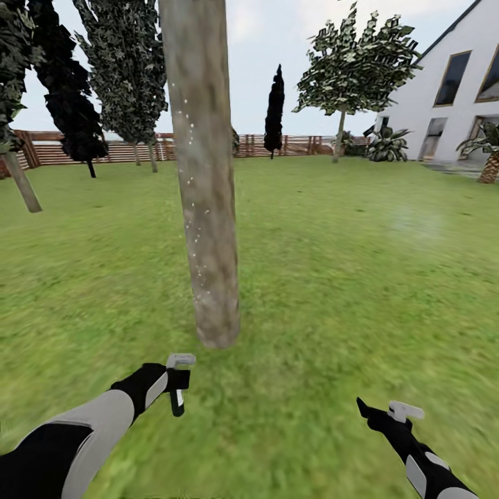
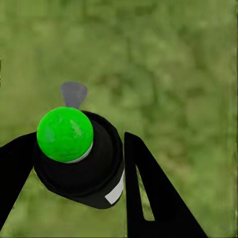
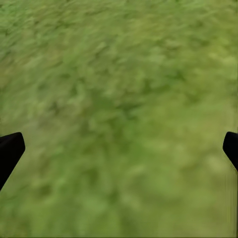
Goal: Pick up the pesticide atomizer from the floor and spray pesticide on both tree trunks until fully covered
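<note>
The pesticide atomizer [image 2: 82, 163] is held clenched in the left pincer [image 2: 74, 168], low over the grass [image 1: 360, 277] just in front of the near tree trunk [image 1: 204, 173]; in the left wrist view it is seen as a small black round body w/ a bright green ball on top and a grey nozzle tab beyond it, a black finger [image 2: 148, 193] pressed to each side. In the head view the left pincer [image 1: 179, 388] is seen near the trunk's base, not touching it. The right pincer [image 3: 119, 148] is released, its tips wide apart over bare lawn, nothing between them; it [image 1: 388, 416] hangs well apart from the trunk. The atomizer is judged light, rigid and smooth-sided, so prob. slippery; hold is best kept round the black body, below the ball, w/ the nozzle left free and aimed at the bark. Pale specks are seen scattered down the trunk's middle; whether these count as full cover can't be told. A second bare trunk [image 1: 21, 180] stands at the lawn's far left edge, near the fence [image 1: 125, 149].
</note>
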